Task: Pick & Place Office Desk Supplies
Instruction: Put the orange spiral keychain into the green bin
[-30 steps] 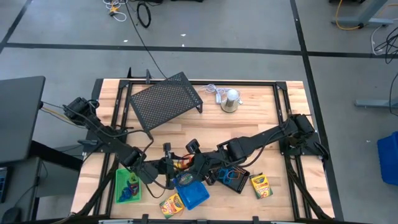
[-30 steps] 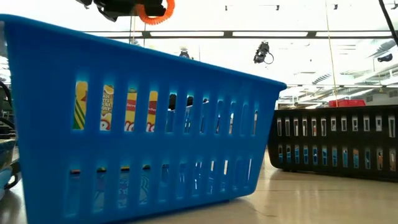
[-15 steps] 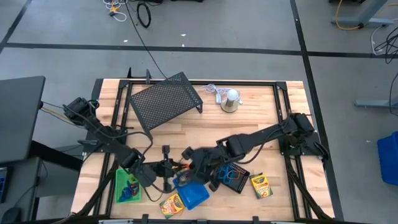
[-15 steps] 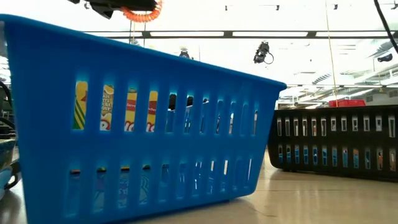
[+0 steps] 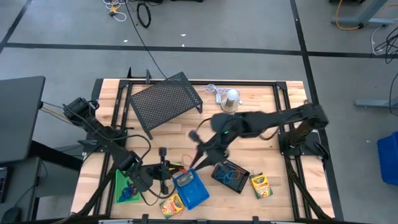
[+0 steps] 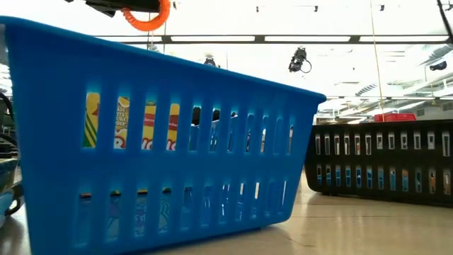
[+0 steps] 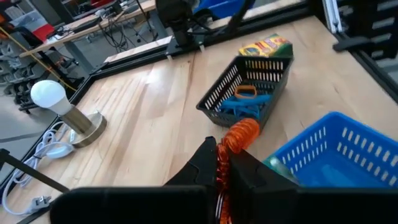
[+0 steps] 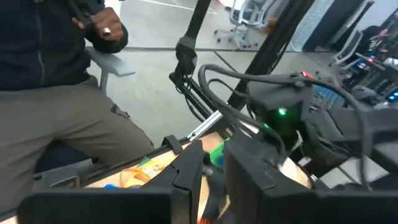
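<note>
My left gripper (image 5: 163, 168) is shut on an orange coiled elastic loop (image 7: 241, 133) beside the blue tray (image 5: 193, 191). The low view shows that loop (image 6: 146, 15) high above the tray's wall (image 6: 163, 142). A clear case (image 5: 185, 180) lies in the blue tray and a crayon box lies by its near side. The small black mesh tray (image 5: 230, 175) holds blue and orange loops, with a second crayon box (image 5: 260, 185) lying to its right. The green tray (image 5: 127, 186) sits at the near left. My right gripper (image 8: 214, 165) is raised over mid-table (image 5: 198, 138), open and holding nothing. My left gripper pinches the orange loop between its two fingers (image 7: 208, 163). A stretch of the coil runs back between them (image 7: 222, 167) and the rest curls out past the tips. The fingers come nearly level from the table's left. The loop is lifted clear of the table.
The large black mesh rack (image 5: 166, 99) stands at the far left, and the silver dome-shaped lamp (image 5: 231, 99) with its white cord at the far middle. A seated person (image 8: 56, 99) is beyond the table's near side. Bare wood lies between rack and trays.
My right gripper, which was close against my left gripper by the blue tray, has risen, and its arm has swung up. My left gripper has shifted slightly toward the near edge, keeping the orange loop aloft.
</note>
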Motion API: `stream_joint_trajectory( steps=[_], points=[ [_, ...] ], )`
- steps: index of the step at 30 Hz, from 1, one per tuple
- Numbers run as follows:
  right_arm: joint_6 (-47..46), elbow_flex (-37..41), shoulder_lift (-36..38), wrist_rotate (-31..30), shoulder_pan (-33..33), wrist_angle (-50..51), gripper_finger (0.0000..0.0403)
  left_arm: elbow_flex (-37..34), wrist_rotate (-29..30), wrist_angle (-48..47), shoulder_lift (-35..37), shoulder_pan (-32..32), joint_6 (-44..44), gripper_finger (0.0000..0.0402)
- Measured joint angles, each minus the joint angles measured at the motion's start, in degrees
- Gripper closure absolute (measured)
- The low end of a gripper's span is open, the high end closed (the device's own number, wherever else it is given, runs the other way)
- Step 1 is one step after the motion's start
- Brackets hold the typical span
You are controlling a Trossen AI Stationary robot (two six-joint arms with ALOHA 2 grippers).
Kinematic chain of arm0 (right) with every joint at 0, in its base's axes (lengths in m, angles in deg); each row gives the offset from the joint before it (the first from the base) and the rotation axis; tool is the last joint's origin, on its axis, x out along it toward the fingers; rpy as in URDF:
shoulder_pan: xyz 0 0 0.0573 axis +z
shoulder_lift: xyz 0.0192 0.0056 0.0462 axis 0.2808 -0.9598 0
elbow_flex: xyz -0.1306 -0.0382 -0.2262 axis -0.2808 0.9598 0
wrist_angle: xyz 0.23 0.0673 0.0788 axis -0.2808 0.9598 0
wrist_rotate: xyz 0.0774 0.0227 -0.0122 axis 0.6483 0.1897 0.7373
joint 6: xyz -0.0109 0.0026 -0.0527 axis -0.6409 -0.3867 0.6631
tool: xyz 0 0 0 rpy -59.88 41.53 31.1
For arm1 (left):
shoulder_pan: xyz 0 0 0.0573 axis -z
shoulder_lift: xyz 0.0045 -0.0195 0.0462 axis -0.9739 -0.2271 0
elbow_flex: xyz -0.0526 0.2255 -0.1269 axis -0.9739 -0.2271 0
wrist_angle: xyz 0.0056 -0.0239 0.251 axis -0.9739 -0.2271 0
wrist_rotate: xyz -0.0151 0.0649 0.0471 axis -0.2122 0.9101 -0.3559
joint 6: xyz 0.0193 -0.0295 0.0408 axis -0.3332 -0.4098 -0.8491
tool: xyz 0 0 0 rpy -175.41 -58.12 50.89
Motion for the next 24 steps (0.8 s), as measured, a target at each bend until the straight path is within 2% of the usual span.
stream_joint_trajectory(
  steps=[5, 10, 14, 19, 24],
  points=[
    [-1.81, 14.62, 13.10, -3.81, -0.60, -6.62, 0.0350, 0.01, 0.86, -3.29, 0.00, 2.55, 1.93, 0.0389],
    [-8.11, 33.51, 27.79, -14.17, 0.37, -15.49, 0.0367, 0.02, 0.76, -5.17, 0.00, 4.33, 3.85, 0.0389],
    [-14.95, 49.15, 36.37, -25.14, 2.46, -21.90, 0.0373, 0.02, -3.67, -9.26, 0.00, 5.56, 7.47, 0.0389],
    [-24.09, 65.46, 40.27, -33.36, 6.47, -34.06, 0.0373, 0.02, -8.82, -17.60, 0.20, 8.07, 16.89, 0.0389],
    [-27.44, 73.78, 39.98, -35.84, 9.63, -45.01, 0.0373, 0.02, -9.70, -22.57, 3.54, 12.30, 23.38, 0.0389]
  ],
)
